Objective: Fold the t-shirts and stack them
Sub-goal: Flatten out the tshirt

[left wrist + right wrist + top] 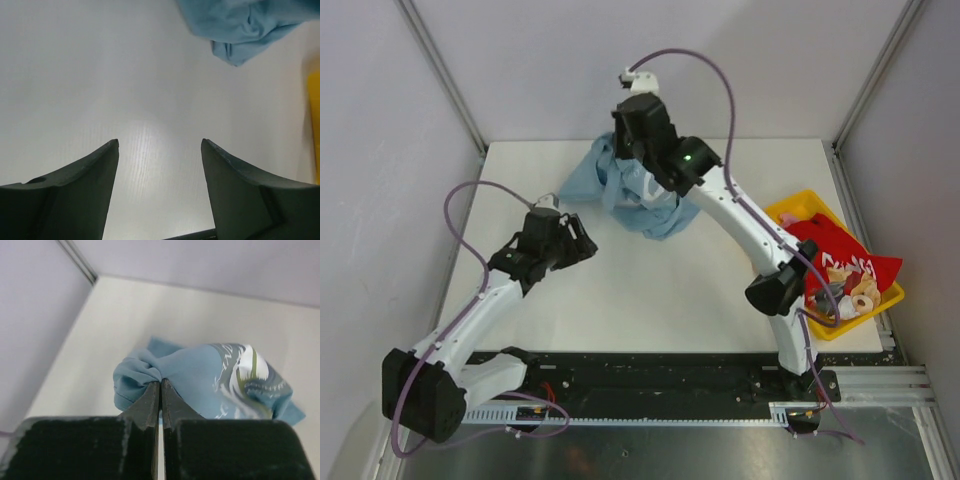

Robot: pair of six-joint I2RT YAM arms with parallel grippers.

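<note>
- Right claw [632, 145] is out at the far side of the counter [650, 300] in the overhead view. It holds up the blue t-shirt [655, 210], which hangs in crumpled folds near the back edge, about mid-width.
- Left claw [582, 243] sits nearer and to the left of that shirt, apart from the cloth and pointing toward it.
- Over on the right edge, the red t-shirt [850, 258] is bunched up in the yellow bin [788, 206]. Its cloth spills over the bin's right rim, with white lettering showing.
- Switch to the left wrist view: the two dark fingers [75, 190] stand well apart, with bare counter between them and nothing in their hold.
- Blue cloth fills the top right corner of that view, clear of the fingertips, and a strip of the yellow bin shows at the right edge.
- Now the right wrist view: the jaws are pressed together with just a hairline between them, and a gathered pinch of blue cloth is caught at their tips.
- From that pinch the shirt fans out in folds, and a white, grey and olive print shows on its right side.
- Behind it, the counter runs to the corner where the walls meet.
- The pinched part is lifted off the counter.
</note>
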